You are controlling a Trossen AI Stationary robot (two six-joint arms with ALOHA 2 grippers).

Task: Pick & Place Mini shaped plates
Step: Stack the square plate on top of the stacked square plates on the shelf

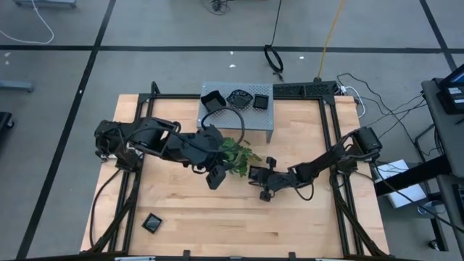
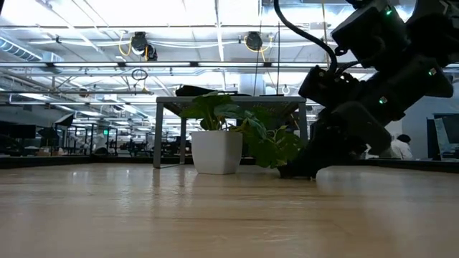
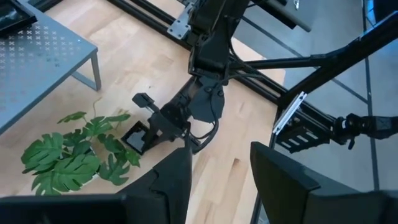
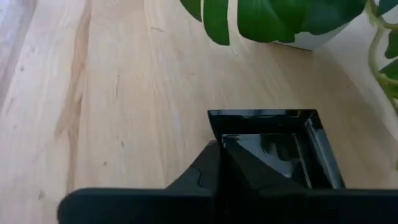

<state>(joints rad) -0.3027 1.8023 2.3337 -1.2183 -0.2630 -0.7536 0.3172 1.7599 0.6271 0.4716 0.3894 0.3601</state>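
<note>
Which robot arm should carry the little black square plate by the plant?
The right arm, probably. Its right gripper already sits on the square plate beside the plant, one finger inside the rim. The left gripper hangs open over the table, holding nothing.

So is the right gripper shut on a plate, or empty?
Shut on one: the right gripper clamps the rim of a square black plate, just above the wooden table beside the plant.

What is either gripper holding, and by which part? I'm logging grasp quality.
The right gripper holds a square black mini plate by one edge of its rim, near the plant. The left gripper is open, holding nothing.
</note>
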